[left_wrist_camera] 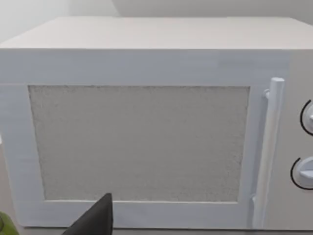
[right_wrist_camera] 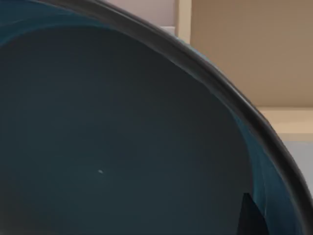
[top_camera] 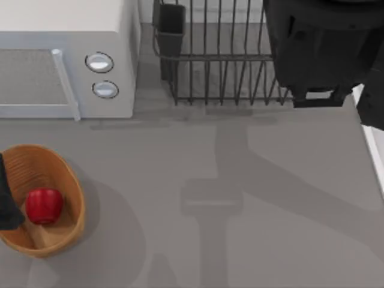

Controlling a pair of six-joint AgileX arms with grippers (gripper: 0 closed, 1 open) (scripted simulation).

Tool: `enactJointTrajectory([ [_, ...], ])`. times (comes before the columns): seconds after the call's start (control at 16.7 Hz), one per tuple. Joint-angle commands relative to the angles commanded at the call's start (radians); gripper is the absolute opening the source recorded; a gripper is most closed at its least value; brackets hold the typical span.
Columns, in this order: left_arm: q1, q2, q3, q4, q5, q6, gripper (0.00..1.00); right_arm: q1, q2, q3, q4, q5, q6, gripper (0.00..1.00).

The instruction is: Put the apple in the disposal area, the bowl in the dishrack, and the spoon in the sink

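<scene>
Listing from 9 o'clock across the tabletop [top_camera: 240, 210] as seen from above:

- Left tool [top_camera: 7, 204]: dark, at the 9 o'clock edge, overlapping the 9 o'clock side of the disposal area; released or clenched, cannot tell. Faces the microwave door in the left wrist view.
- Disposal area [top_camera: 71, 183]: oval tan woven basket at 8 o'clock.
- Apple [top_camera: 44, 206]: red, lying inside the disposal area, just beside the left tool.
- Microwave [top_camera: 60, 36]: white, at 10 o'clock, two round knobs on its 3 o'clock side.
- Dishrack [top_camera: 222, 72]: dark wire, at 12 o'clock, beside the microwave; utensil cup [top_camera: 171, 27] at its 10 o'clock corner.
- Right arm [top_camera: 318, 48]: dark bulk at 1 o'clock, over the 3 o'clock part of the dishrack.
- Right tool [right_wrist_camera: 250, 220]: grasping the bowl [right_wrist_camera: 122, 137], one fingertip against the teal inner wall, seen close in the right wrist view.
- Sink [top_camera: 378, 159]: white rim at the 3 o'clock edge.
</scene>
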Motion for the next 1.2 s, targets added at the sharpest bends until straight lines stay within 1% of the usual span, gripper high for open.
enactJointTrajectory([
  [0.36,0.0,0.0,0.0,0.0,0.0,0.0,1.0,-0.004,0.001,0.001,0.007,0.003,-0.002,0.0],
  [0.54,0.0,0.0,0.0,0.0,0.0,0.0,1.0,-0.042,0.065,-0.002,0.075,-0.032,-0.003,0.0],
  [0.72,0.0,0.0,0.0,0.0,0.0,0.0,1.0,-0.12,0.198,-0.016,0.223,-0.106,-0.006,0.0],
  [1.08,0.0,0.0,0.0,0.0,0.0,0.0,1.0,-0.318,0.497,-0.078,0.605,-0.305,-0.017,0.0],
  [1.2,0.0,0.0,0.0,0.0,0.0,0.0,1.0,-0.371,0.563,-0.094,0.687,-0.358,-0.018,0.0],
])
